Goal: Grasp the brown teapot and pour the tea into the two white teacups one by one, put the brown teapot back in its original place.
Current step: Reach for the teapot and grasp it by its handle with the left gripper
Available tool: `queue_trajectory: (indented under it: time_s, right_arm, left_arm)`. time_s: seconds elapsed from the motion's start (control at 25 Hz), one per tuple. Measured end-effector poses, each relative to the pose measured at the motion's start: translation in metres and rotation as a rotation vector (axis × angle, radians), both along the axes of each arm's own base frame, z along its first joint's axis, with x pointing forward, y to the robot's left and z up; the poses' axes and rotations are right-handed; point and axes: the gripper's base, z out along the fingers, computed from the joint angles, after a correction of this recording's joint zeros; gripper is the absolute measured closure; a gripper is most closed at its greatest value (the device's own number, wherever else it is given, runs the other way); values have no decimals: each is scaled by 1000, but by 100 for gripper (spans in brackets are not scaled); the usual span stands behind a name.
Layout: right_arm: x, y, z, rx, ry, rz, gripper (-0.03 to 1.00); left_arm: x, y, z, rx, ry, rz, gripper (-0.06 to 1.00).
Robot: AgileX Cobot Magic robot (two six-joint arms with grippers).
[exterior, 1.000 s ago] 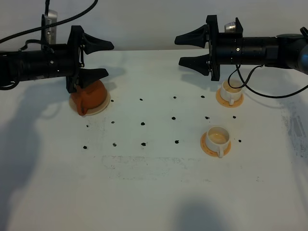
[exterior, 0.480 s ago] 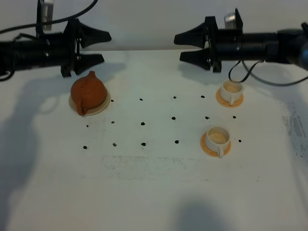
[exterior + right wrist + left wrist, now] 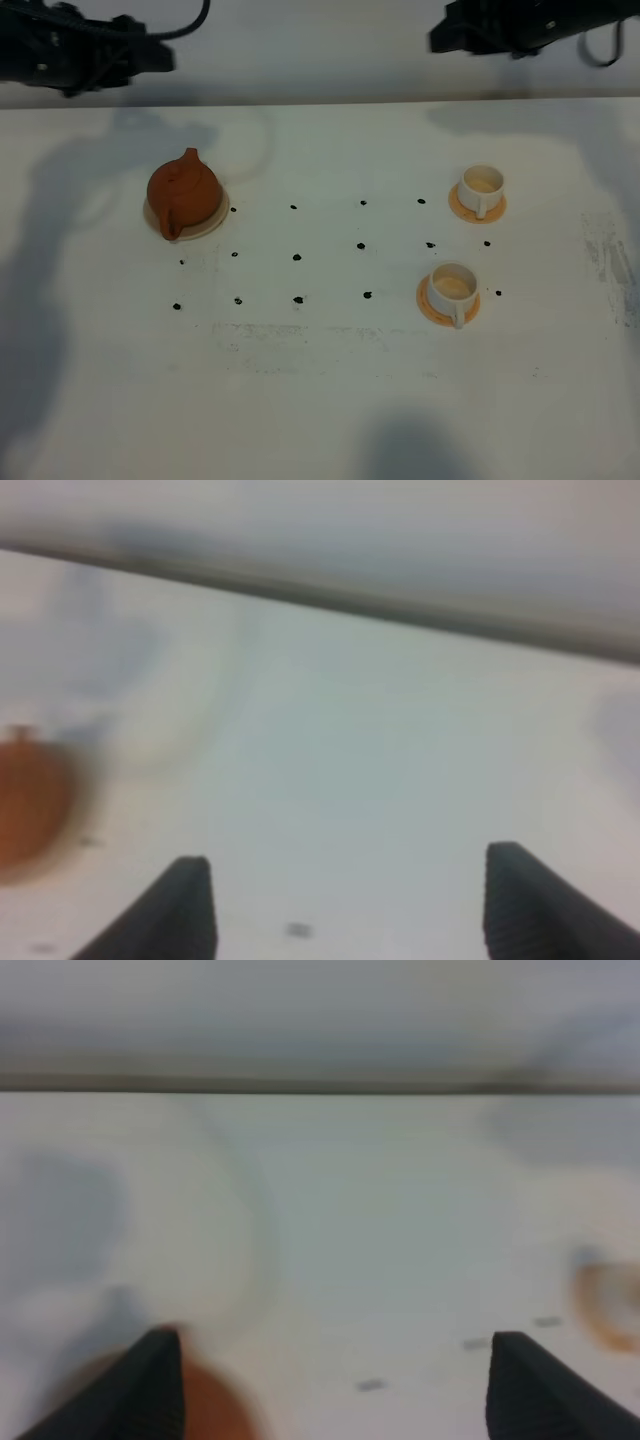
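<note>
Brown teapot [image 3: 185,190] rests on cream coaster [image 3: 216,224]; left hand [image 3: 330,1355] and right hand [image 3: 345,875] (both aloft) gape wide.

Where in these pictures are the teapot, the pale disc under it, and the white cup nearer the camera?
brown teapot [image 3: 186,188]: high outside view, on its round body.
cream disc [image 3: 214,222]: high outside view, on the bare rim showing beside the teapot.
nearer teacup [image 3: 452,287]: high outside view, inside its open top.

Both arms backed off. The left gripper [image 3: 335,1385] was hanging right over the teapot [image 3: 184,190] a second ago and is now way up at the back, so the teapot's fully uncovered. The right gripper [image 3: 345,900] pulled away from above the far cup [image 3: 481,187] the same way.
</note>
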Motion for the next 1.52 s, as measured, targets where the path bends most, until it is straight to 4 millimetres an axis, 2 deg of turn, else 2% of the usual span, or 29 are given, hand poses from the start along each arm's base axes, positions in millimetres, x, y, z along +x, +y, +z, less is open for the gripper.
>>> queue_trajectory:
  time_s: [0.2,0.4,0.56,0.72,0.88,1.04,1.12,1.32,1.44,1.52]
  right_arm:
    - [-16,-3,36,-199,-106,-62,42]
    - [-44,-3,74,-251,-238,-94,44]
    - [-79,-13,95,-256,-318,-121,44]
    - [-124,-23,112,-254,-366,-134,44]
    - [-180,-37,128,-247,-420,-163,44]
    - [-248,-56,130,-254,-465,-223,44]
    - [-278,-66,121,-268,-465,-251,44]
    - [-370,-88,107,-244,-531,-303,44]
    - [-410,-98,92,-228,-528,-328,44]
    - [-430,-103,79,-222,-498,-343,44]
  left_arm:
    - [-13,17,18,238,3,90,34]
    - [-20,27,34,330,-18,172,34]
    - [-27,29,51,346,-65,190,34]
    - [-29,30,54,368,-75,189,34]
    - [-29,31,54,371,-73,191,34]
    - [-30,30,52,379,-51,191,34]
    - [-31,27,52,388,-46,189,34]
    - [-32,8,51,436,-54,141,34]
    - [-35,-6,50,490,-48,117,34]
    - [-37,-15,50,538,-49,111,34]
